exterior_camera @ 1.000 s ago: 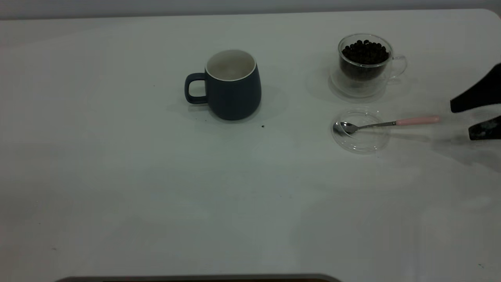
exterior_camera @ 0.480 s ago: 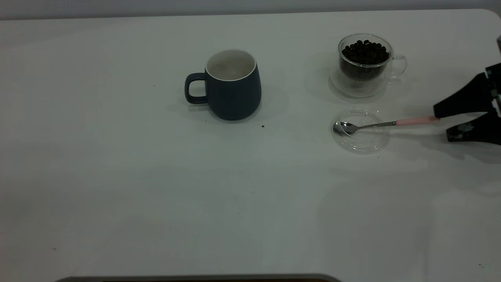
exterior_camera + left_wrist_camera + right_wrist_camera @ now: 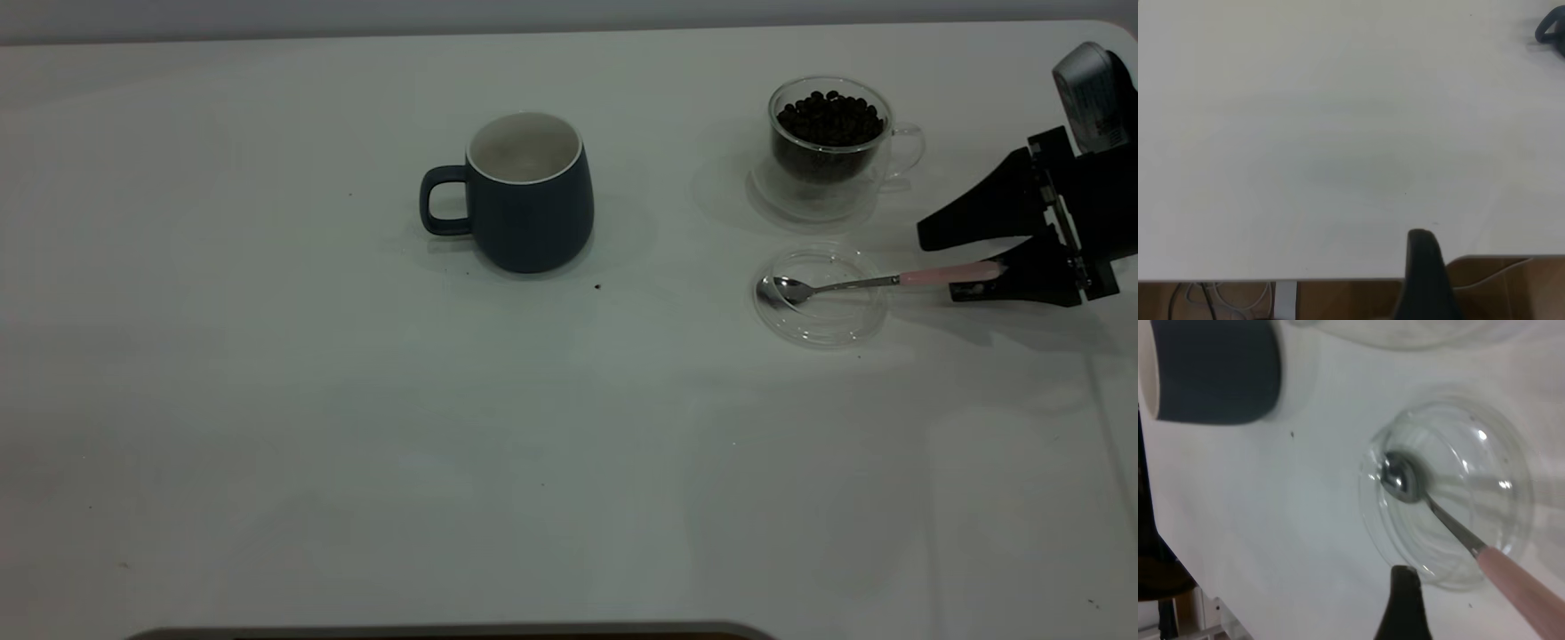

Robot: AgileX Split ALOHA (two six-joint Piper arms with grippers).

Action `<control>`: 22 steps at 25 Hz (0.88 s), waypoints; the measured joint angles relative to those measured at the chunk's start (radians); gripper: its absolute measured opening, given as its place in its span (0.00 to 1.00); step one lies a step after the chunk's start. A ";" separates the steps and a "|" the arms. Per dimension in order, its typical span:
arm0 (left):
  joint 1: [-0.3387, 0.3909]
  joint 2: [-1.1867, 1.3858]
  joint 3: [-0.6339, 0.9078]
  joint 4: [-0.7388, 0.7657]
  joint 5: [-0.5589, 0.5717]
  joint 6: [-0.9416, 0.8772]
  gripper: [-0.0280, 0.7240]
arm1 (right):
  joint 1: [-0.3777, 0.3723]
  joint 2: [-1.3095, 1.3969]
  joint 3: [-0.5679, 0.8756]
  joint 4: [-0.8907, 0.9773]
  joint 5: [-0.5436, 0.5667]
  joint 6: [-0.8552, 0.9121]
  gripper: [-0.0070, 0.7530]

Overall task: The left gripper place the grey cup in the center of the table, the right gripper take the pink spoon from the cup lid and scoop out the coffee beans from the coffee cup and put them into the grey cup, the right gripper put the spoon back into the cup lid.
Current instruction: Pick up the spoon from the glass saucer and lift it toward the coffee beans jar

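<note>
Spoon [image 3: 876,282] lies with its metal bowl in the clear lid [image 3: 819,297] on the right side of the white worktop [image 3: 356,427], its pink handle pointing right. Right tool [image 3: 969,262] sits at that handle's end, fingers spread wide on either side of it, the near finger touching or just beside it, not closed. Just beyond the lid stands the glass cup [image 3: 831,147] full of dark beans [image 3: 829,116]. Grey cup [image 3: 520,191] stands upright near the centre, handle to the left. Left tool [image 3: 1421,277] waits at the worktop's edge; cannot tell its opening.
</note>
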 joint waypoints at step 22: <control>0.000 0.000 0.000 0.000 0.000 0.000 0.82 | 0.008 0.005 -0.001 0.014 0.030 0.079 0.50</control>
